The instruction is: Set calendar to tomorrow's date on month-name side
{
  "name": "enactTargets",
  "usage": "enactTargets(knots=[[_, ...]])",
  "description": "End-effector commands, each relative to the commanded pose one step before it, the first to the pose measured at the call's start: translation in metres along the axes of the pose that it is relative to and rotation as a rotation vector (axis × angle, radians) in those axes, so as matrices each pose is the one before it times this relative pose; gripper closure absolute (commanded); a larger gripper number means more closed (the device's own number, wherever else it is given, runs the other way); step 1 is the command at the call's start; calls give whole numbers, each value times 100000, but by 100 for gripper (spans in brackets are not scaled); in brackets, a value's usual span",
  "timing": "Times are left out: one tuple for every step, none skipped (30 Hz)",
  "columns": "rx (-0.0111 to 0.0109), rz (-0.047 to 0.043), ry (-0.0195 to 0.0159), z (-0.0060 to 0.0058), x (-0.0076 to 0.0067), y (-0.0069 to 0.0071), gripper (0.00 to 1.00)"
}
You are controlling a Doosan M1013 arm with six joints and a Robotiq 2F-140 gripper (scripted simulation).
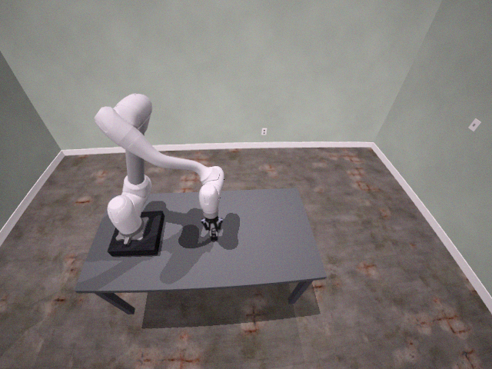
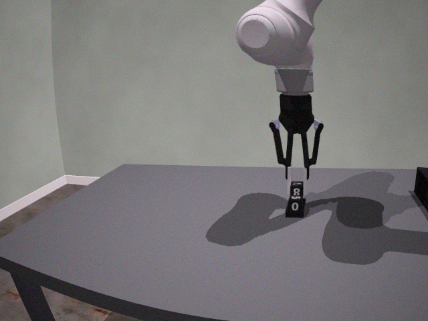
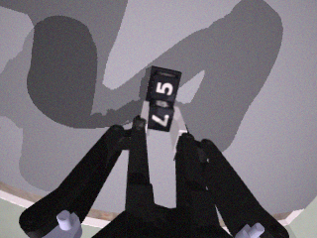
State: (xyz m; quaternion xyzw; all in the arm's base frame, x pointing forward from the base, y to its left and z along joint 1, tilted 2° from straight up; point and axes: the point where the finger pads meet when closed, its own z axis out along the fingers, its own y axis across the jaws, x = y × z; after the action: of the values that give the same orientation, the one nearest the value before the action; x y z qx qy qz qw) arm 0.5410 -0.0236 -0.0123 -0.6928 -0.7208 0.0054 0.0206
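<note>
My gripper (image 1: 214, 234) (image 2: 297, 186) (image 3: 158, 113) points down, shut on a black cube (image 2: 296, 192) (image 3: 159, 119). The held cube shows a white 8 toward the exterior camera and a 7 on top, and is raised above the other cube's level. The other black cube (image 2: 294, 206) (image 3: 164, 89) stands low, just beside it, with a 0 toward the exterior camera and a 5 on top. The tray is too dark and small to tell clearly from the cubes; no month's name can be read. In the top view the cubes are hardly distinguishable beneath the fingers.
The grey table (image 1: 274, 238) (image 2: 155, 221) carries the arm's black base plate (image 1: 153, 244) (image 2: 422, 184), well to one side of the cubes. Broad arm shadows lie around the cubes. The table's edge shows at the front in the exterior view.
</note>
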Motion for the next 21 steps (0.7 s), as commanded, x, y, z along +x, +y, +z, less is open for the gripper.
enactTargets(knots=[[14,-2,27,-1729,6,3,83],[0,0,0,-764,0,0,83],[0,0,0,-778,0,0,83],[0,0,0,-772,0,1,83],[0,0,0,-742,0,0,83],[0,0,0,-693,0,1,83],[0,0,0,-622,0,0,83],[0,0,0,-534,0,0,83],[0,0,0,-433,0,0,83],[0,0,0,-326,0,0,83],[0,0,0,-220,0,0,83],[0,0,0,-124,0,0,83],[0,0,0,-50,0,0,83],[0,0,0,0,0,0,83],[0,0,0,0,0,0,83],[0,0,0,-8,0,0,83],[0,0,0,0,0,0,83],[0,0,0,0,0,0,83],[0,0,0,0,0,0,83],[0,0,0,0,0,0,83],[0,0,0,0,0,0,83]])
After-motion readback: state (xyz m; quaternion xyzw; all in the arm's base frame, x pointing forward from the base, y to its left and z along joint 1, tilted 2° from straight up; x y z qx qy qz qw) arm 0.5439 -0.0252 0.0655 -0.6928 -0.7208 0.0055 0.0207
